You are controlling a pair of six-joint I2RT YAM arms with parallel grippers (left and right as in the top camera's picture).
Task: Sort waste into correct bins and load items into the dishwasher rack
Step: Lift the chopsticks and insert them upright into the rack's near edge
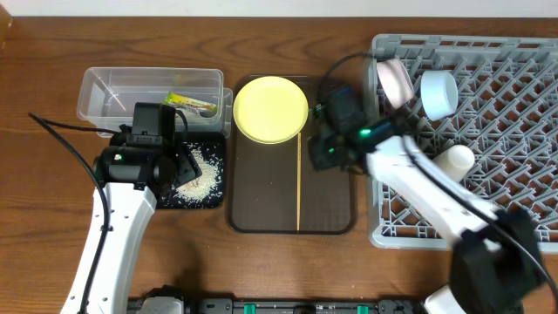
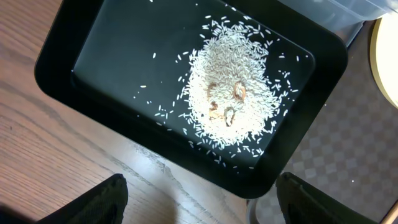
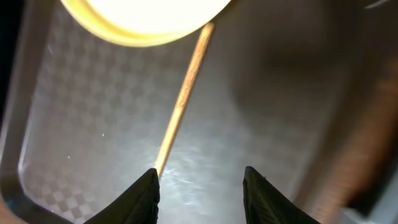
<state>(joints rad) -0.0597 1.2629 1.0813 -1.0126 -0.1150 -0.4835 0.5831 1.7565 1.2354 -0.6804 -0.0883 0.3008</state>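
Right gripper (image 1: 330, 150) over the brown tray (image 1: 261, 218), chopstick (image 1: 299, 183) just beside it, plate (image 1: 271, 109) beyond. Left gripper (image 2: 202, 186) spread, empty, rice (image 2: 233, 93) ahead. Right fingers (image 3: 140, 193) parted, nothing between; thin pale chopstick off one tip, far end at plate rim. Sidle over, straddle, pinch squarely.

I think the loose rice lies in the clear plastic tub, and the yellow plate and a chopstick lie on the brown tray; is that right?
Not quite: the left wrist view shows the rice in the shallow black tray, not the clear plastic tub. The yellow plate and a chopstick do lie on the brown serving tray.
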